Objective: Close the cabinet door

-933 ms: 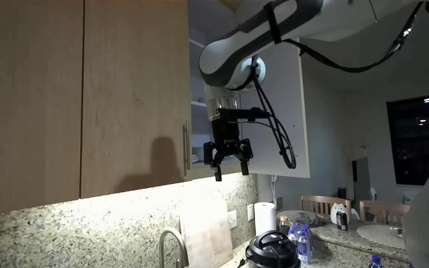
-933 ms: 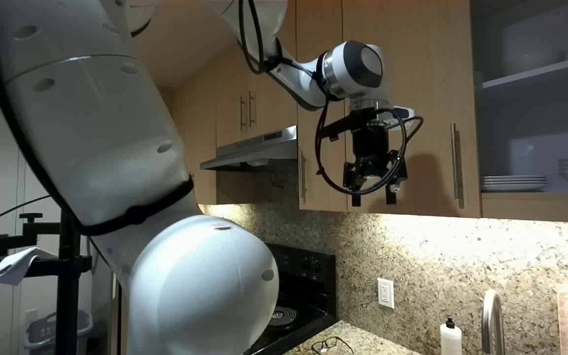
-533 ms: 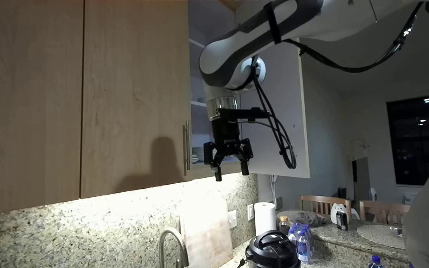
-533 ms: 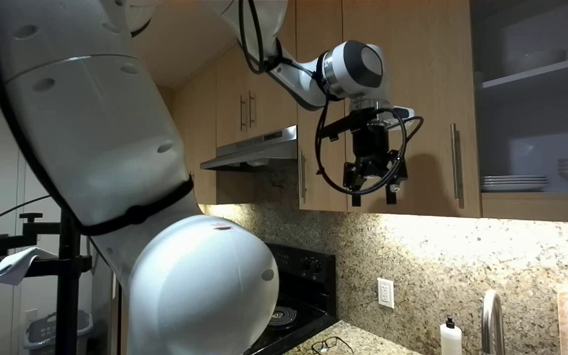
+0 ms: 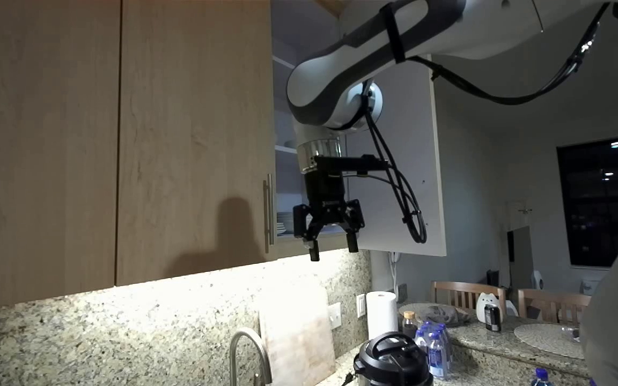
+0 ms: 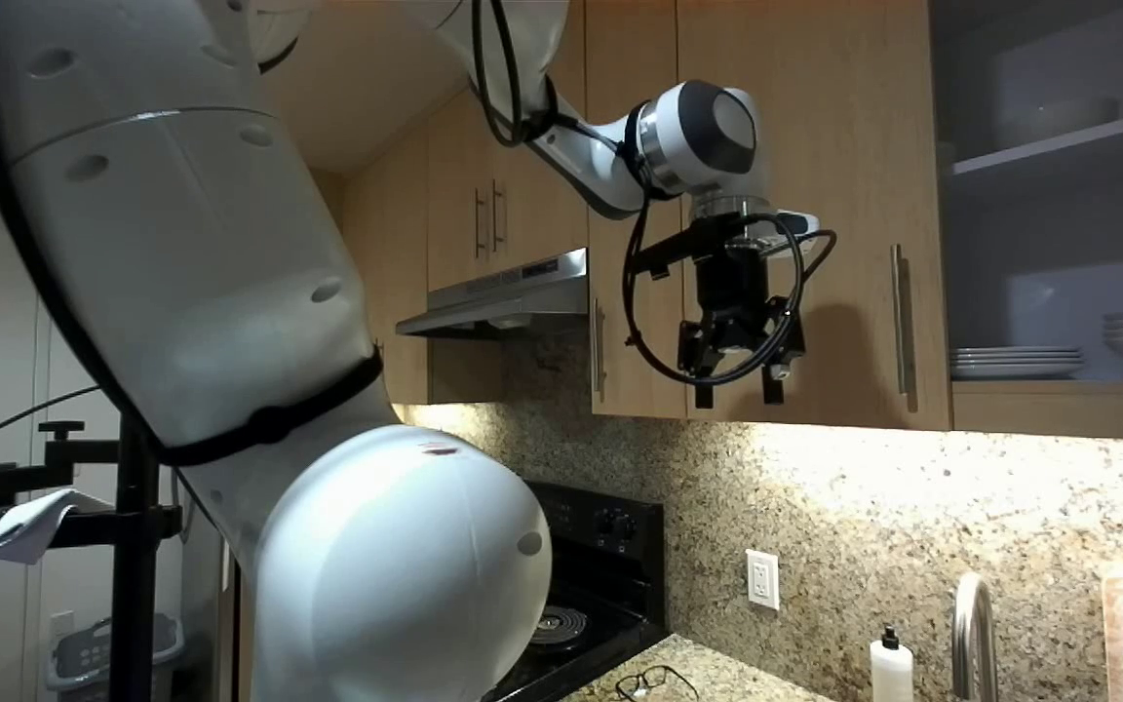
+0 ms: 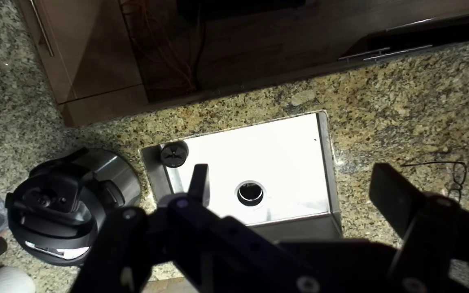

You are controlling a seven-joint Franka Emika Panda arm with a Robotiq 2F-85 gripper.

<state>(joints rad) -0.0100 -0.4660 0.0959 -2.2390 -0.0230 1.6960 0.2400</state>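
Speckled granite backsplash (image 5: 89,338) is running along the back edge of the counter (image 7: 385,118), catching light from above. Over that edge, at left in an exterior view, a plain light-wood cabinet front (image 5: 41,150) is hanging beside a closed light-wood door (image 5: 193,145) whose bar handle (image 5: 270,214) is lining its right side. Beyond that, an open cabinet (image 6: 1068,234) is showing a low stack of white plates (image 6: 1015,366). Out in front, the gripper (image 5: 333,248) is pointing down above the sink (image 7: 291,162), its two fingers (image 7: 393,195) standing wide apart and holding nothing. To the right, apart from it, the cabinet door (image 5: 413,145) is standing wide open, jutting out from the counter's back edge and showing its white inner face. Lower down, a paper towel roll (image 5: 382,316) is standing near the far end of the back edge, and an electric pressure cooker (image 5: 395,362) is sitting near the counter's inner front corner. The work, I am judging, is standing at the approach step, the closing push not yet happening. The next move is probably calling for reaching around the door's free edge to its outer face and pushing it leftward.
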